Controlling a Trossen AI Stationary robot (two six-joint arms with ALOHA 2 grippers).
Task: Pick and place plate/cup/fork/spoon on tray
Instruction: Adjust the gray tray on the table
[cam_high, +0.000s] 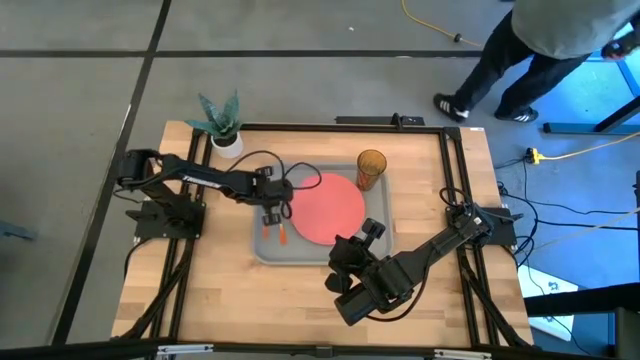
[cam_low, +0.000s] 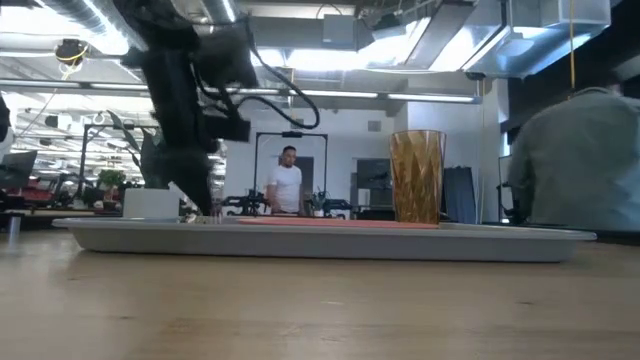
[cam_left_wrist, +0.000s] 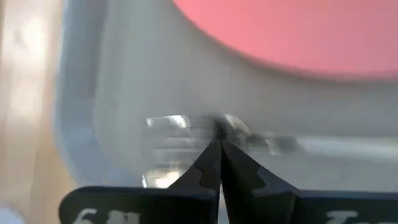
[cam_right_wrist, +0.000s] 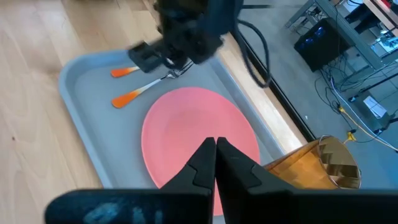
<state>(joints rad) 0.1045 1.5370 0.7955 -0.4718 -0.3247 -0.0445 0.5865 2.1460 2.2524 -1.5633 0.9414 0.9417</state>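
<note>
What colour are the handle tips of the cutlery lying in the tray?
Orange, on both handle tips; clearest in the right wrist view.

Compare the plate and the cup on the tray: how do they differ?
The plate is flat, opaque coral-red; the cup stands upright, translucent amber. The plate covers far more of the tray than the cup. The plate lies mid-tray; the cup stands at a corner. Both are round and rest on the tray.

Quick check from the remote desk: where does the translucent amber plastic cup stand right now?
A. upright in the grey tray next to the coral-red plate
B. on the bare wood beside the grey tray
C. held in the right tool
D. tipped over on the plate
A: the translucent amber plastic cup stands upright inside the grey rectangular plastic tray, beside the flat coral-red round plate; nothing holds it.
</note>
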